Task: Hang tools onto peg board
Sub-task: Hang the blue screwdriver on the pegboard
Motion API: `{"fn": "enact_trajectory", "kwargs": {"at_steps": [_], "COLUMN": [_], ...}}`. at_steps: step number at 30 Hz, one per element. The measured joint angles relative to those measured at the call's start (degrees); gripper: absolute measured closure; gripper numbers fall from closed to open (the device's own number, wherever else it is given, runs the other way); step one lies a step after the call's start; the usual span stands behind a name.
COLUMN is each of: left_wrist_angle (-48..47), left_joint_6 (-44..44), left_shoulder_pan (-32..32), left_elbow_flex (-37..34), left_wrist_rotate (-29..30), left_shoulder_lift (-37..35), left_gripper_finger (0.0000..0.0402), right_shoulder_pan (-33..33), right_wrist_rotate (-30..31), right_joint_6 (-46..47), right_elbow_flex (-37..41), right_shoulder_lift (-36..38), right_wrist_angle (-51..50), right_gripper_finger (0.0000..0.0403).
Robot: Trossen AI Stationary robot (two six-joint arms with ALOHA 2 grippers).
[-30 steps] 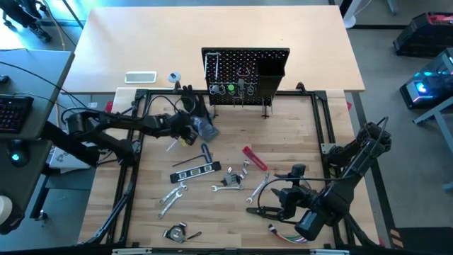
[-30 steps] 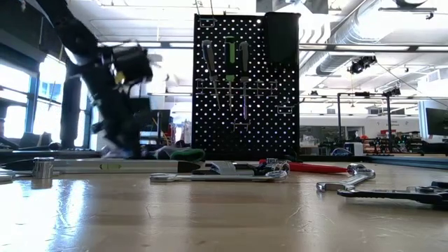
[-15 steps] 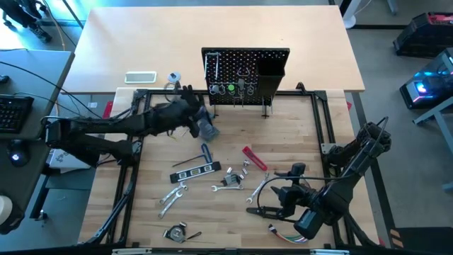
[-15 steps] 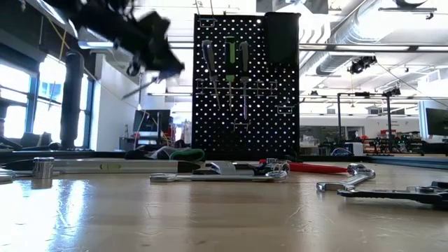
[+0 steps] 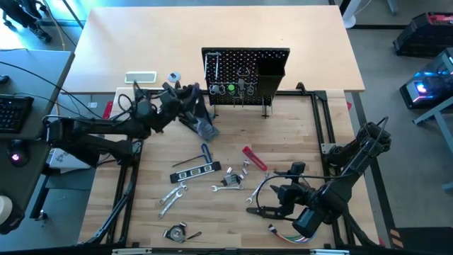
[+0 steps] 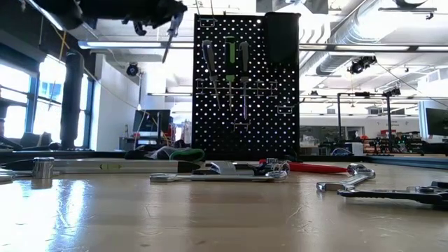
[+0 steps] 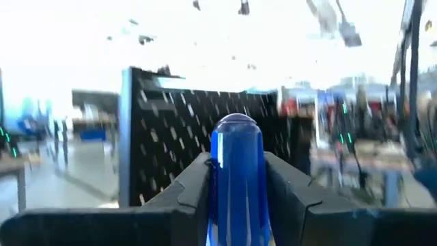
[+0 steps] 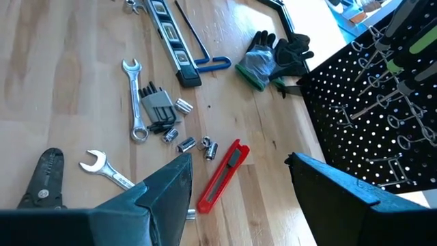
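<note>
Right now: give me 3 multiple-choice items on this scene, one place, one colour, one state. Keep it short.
1. Where is the left gripper?
A. low over the loose wrenches
B. raised at the left side of the peg board
C. inside the black bin

2. What colour is the handle of the tool in the left gripper?
A. red
B. green
C. blue

3. How is the right gripper?
A. open and empty, above the table
B. shut on a wrench
C. holding the glove

Key: 1 B, the high view puts it just left of the board's upper edge. 2 C, the left wrist view shows a blue handle between the fingers. 3 A, its fingers stand wide apart with nothing between them.
</note>
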State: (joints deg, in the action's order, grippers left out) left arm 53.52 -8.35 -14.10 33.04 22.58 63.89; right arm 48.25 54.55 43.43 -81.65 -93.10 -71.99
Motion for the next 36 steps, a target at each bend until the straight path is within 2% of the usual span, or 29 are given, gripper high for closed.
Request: {"fn": "enact_trajectory", "kwargs": {"at_steps": [7, 10, 18, 29, 36], "left_wrist_angle": [28.4, 36.5, 36.4, 36.4, 36.4], "left_joint_6": [-1.3, -1.3, 0.3, 1.1, 3.3], "left_shoulder_pan": [-2.9, -4.5, -8.0, -12.2, -10.2], "left_elbow_flex": [-4.1, -4.3, 0.5, 4.1, 4.0], "left_wrist_rotate": [-3.7, -4.9, -8.0, -12.6, -17.4], "left_shoulder_lift": [9.8, 14.9, 20.6, 21.1, 20.9], "left_gripper_finger": [0.0312, 0.0312, 0.0312, 0.0312, 0.0312], "right_shoulder_pan": [-0.1, -0.4, -1.4, -2.3, -3.0], "right_wrist_rotate": [-0.4, -0.5, -1.2, -2.5, 0.4], "right_joint_6": [0.1, 0.1, 0.1, 0.2, -1.5], "right_elbow_flex": [0.0, 0.0, 0.0, 0.0, 0.0], "right_shoulder_lift": [0.0, 0.0, 0.1, 0.1, 0.1], "right_wrist_angle": [0.0, 0.0, 0.1, 0.3, 2.6], "right_gripper_finger": [0.0163, 0.0163, 0.0163, 0.0163, 0.0163]}}
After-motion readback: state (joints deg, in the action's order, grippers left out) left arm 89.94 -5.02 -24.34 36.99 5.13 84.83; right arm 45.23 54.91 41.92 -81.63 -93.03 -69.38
